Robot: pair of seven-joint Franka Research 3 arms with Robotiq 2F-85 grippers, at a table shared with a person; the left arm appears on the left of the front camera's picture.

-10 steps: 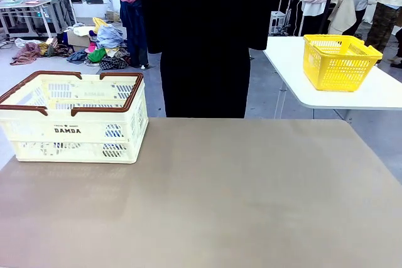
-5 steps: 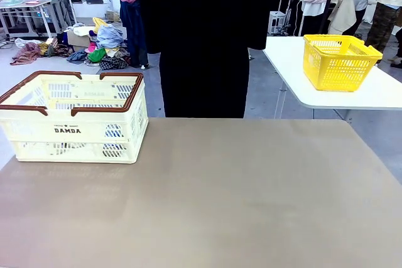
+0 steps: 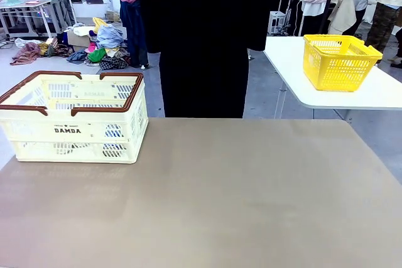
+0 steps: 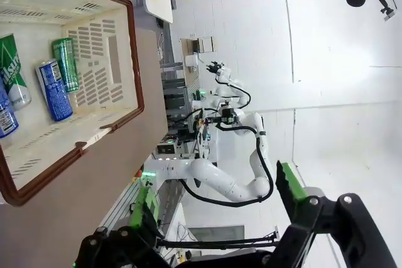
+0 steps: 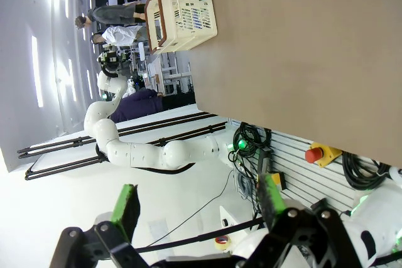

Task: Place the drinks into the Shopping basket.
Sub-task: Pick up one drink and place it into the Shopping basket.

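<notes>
Front view: one Shopping basket point(image 3: 74, 120), cream-white with a brown rim and the print "DAMDA" on its near wall, stands at the left of the frame on the far left part of the brown table point(image 3: 207, 199). One person in black point(image 3: 204, 36) stands at the far edge of the table, at upper centre. One yellow basket point(image 3: 339, 61) sits on a white side table point(image 3: 370, 95) at the upper right. Piles of clothing lie on the floor at the upper left.

Left wrist view: the Shopping basket point(image 4: 119, 61) fills the upper left of the frame, seen from above. Four drinks lie on its floor, side by side: one slim green can point(image 4: 65, 64), one blue can point(image 4: 53, 90), one larger green-and-white can point(image 4: 11, 73) at the left edge, and part of one more blue can point(image 4: 5, 117) cut by the frame edge. The basket's brown rim partly frames them; nothing covers them. The left gripper point(image 4: 220, 218) rises from the bottom edge with its jaws spread wide and nothing between them.

Right wrist view: the Shopping basket point(image 5: 185, 12) appears at the top centre, its contents hidden by the perforated wall. One red button point(image 5: 315, 154) sits at the lower right below the table edge, beside cables. The right gripper point(image 5: 198, 208) stands at the bottom with its jaws wide apart, holding nothing.
</notes>
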